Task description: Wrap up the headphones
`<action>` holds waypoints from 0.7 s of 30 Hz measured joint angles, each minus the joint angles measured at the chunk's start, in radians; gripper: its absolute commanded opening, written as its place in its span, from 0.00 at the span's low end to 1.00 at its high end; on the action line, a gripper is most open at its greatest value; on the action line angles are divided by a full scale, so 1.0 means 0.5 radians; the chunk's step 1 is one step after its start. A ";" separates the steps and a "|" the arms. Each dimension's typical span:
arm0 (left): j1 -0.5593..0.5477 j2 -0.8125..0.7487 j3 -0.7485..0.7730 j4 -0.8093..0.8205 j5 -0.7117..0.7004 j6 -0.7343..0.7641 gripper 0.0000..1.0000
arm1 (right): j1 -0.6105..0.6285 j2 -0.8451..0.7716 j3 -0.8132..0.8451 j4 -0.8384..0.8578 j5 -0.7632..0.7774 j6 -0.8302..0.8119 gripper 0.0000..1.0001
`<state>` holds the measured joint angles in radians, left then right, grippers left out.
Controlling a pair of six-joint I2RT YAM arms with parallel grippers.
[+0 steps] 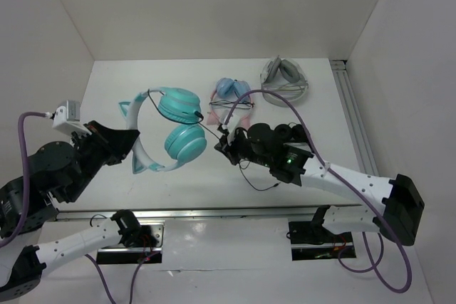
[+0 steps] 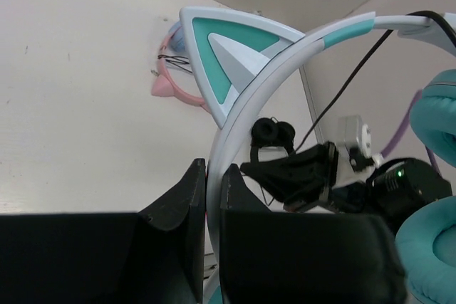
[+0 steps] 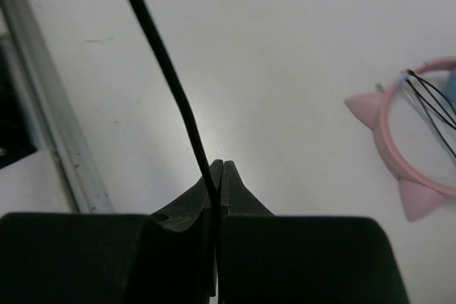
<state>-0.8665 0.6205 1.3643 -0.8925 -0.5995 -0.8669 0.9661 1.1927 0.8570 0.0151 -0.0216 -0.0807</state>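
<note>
Here, the left gripper (image 2: 212,176) is clamped on the pale headband of the teal headphones (image 1: 185,142), which are held up over the left-middle of the table (image 1: 114,83) (both cups on the headband's right side). The right gripper (image 3: 217,169) is pinched tight on the thin black cable (image 3: 165,69), just right of the cups. Pink cat-ear headphones (image 1: 231,97) and a grey pair (image 1: 285,80) lie farther back.

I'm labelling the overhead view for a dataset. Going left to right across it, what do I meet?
left gripper → teal headphones → pink headphones → grey headphones
</note>
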 measured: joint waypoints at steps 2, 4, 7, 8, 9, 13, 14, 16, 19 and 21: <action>-0.002 -0.002 -0.020 0.001 -0.063 -0.060 0.00 | 0.001 -0.022 -0.034 0.079 -0.163 0.027 0.05; -0.002 0.002 -0.026 0.012 -0.159 -0.137 0.00 | 0.025 -0.024 -0.043 0.133 -0.297 0.052 0.07; -0.002 0.016 -0.026 0.048 -0.302 -0.249 0.00 | 0.124 -0.024 -0.076 0.212 -0.410 0.080 0.07; -0.001 0.027 -0.026 0.063 -0.347 -0.281 0.00 | 0.169 -0.024 -0.095 0.250 -0.447 0.091 0.07; -0.001 0.042 -0.026 0.069 -0.381 -0.309 0.00 | 0.198 -0.024 -0.121 0.298 -0.480 0.102 0.07; 0.000 0.151 -0.014 0.085 -0.500 -0.334 0.00 | 0.259 -0.024 -0.304 0.577 -0.638 0.190 0.07; 0.000 0.184 -0.011 0.087 -0.526 -0.329 0.00 | 0.260 -0.021 -0.349 0.633 -0.677 0.222 0.07; -0.001 0.243 0.004 0.083 -0.577 -0.312 0.00 | 0.260 -0.019 -0.432 0.756 -0.753 0.287 0.07; -0.001 0.328 0.082 0.054 -0.655 -0.269 0.00 | 0.283 -0.005 -0.488 0.922 -0.860 0.378 0.07; -0.001 0.390 0.152 0.035 -0.706 -0.230 0.00 | 0.313 0.002 -0.494 1.049 -0.913 0.437 0.09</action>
<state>-0.8669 0.8154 1.4403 -0.8749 -0.9527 -0.9817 1.1225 1.1934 0.6098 0.5396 -0.4782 0.1379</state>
